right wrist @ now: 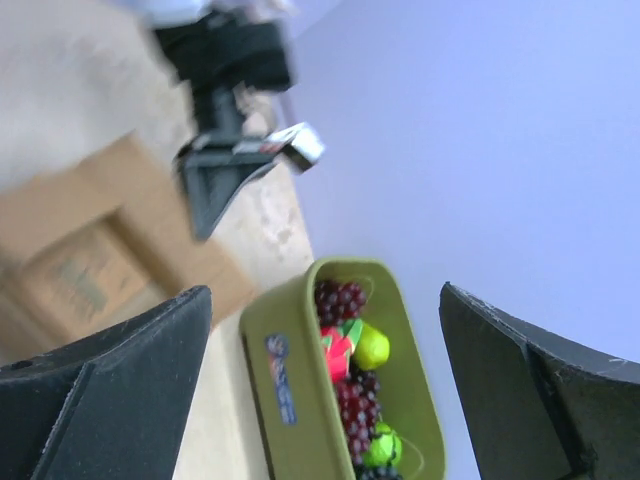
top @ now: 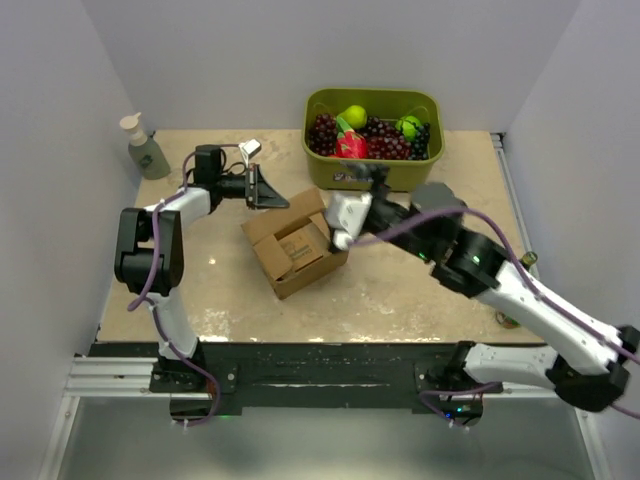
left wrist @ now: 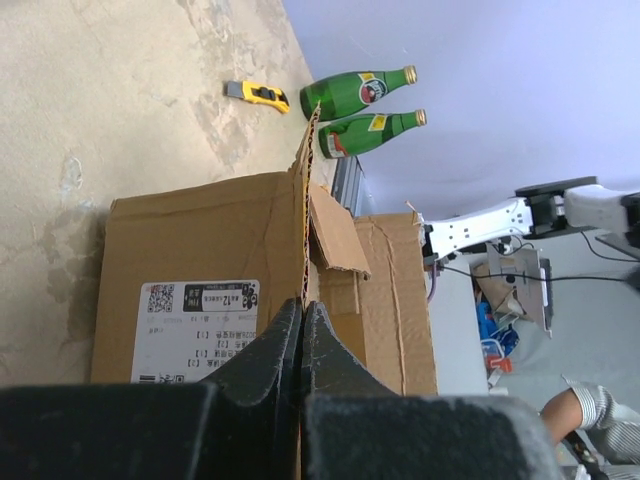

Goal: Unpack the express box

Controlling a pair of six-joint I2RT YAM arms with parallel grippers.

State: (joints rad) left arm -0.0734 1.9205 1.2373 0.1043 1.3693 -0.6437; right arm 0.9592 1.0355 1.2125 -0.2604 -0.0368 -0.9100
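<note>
The express box [top: 295, 247] is a brown carton standing in the middle of the table with its flaps up; its white label [left wrist: 195, 325] fills the lower left of the left wrist view. My left gripper [top: 262, 188] [left wrist: 303, 303] is shut on the edge of the box's rear flap [left wrist: 308, 200], which runs straight into the closed jaws. High above the box's right side, my right gripper [top: 338, 232] [right wrist: 325, 291] is moving, wide open with nothing between its fingers [right wrist: 110, 390]. The box [right wrist: 90, 250] is blurred in the right wrist view.
A green bin [top: 380, 172] [right wrist: 285, 400] of grapes and other fruit stands at the back right. A soap bottle [top: 145, 148] is at the back left. Two green glass bottles [left wrist: 360, 90] and a yellow utility knife [left wrist: 257, 94] lie at the table's right edge.
</note>
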